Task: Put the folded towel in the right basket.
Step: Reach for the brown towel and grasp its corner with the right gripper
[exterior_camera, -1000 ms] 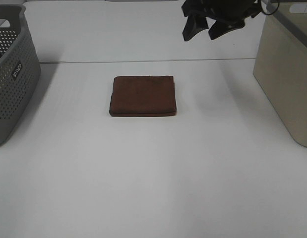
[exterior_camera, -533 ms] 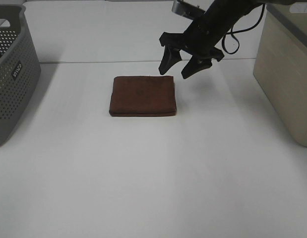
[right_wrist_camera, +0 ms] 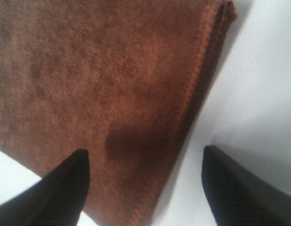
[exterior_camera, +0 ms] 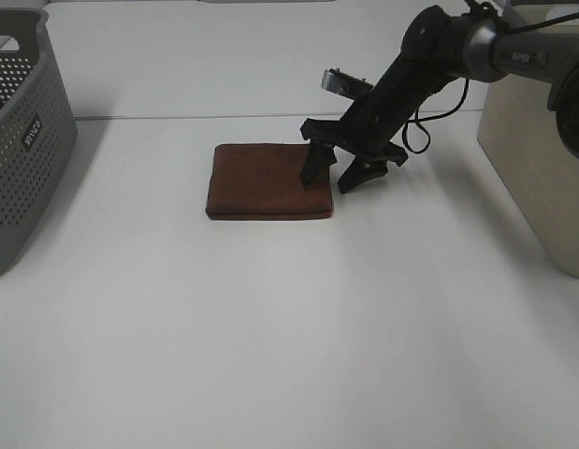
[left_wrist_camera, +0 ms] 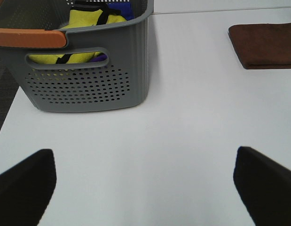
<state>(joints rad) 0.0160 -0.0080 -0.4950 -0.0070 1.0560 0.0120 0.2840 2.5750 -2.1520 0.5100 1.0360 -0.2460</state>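
The folded brown towel (exterior_camera: 268, 180) lies flat on the white table, mid-field. It also shows in the left wrist view (left_wrist_camera: 265, 45) and fills the right wrist view (right_wrist_camera: 103, 94). My right gripper (exterior_camera: 331, 176) is open and low over the towel's right edge, one finger above the towel, the other over the table beside it. In the right wrist view the gripper (right_wrist_camera: 145, 181) straddles that edge. The right basket (exterior_camera: 542, 140) is beige and stands at the right edge. My left gripper (left_wrist_camera: 145, 181) is open and empty, far from the towel.
A grey perforated basket (exterior_camera: 18, 140) stands at the left edge; in the left wrist view the basket (left_wrist_camera: 89, 80) holds yellow and blue cloth. The right arm (exterior_camera: 429, 65) reaches in from the upper right with a dangling cable.
My right gripper came down and leftward from high above the table's back to the towel's right edge, staying open. The towel has not moved.
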